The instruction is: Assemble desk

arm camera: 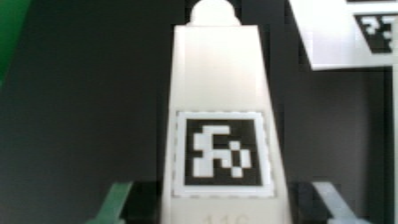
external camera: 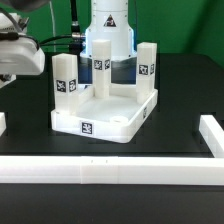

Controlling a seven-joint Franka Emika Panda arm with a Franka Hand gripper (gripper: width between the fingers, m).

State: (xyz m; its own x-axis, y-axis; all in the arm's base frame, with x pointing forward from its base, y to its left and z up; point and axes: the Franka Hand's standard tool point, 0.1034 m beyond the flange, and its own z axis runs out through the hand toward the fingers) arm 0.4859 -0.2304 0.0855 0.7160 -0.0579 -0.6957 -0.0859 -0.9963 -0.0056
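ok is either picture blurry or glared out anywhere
Exterior view: fairly sharp, evenly lit, though the white desk top and border bar look bright against the black table. Wrist view: soft focus, the leg fills the frame, its tag readable but fuzzy, the background dark.

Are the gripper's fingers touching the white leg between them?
Cannot tell. Wrist view shows the fingers flanking the leg, but the picture's edge cuts off any contact; the exterior view hides it.

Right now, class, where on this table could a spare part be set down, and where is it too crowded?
Bare table lies between the desk top and the front border bar, and to the exterior view's right of the desk top. The desk top itself is crowded with upright legs.
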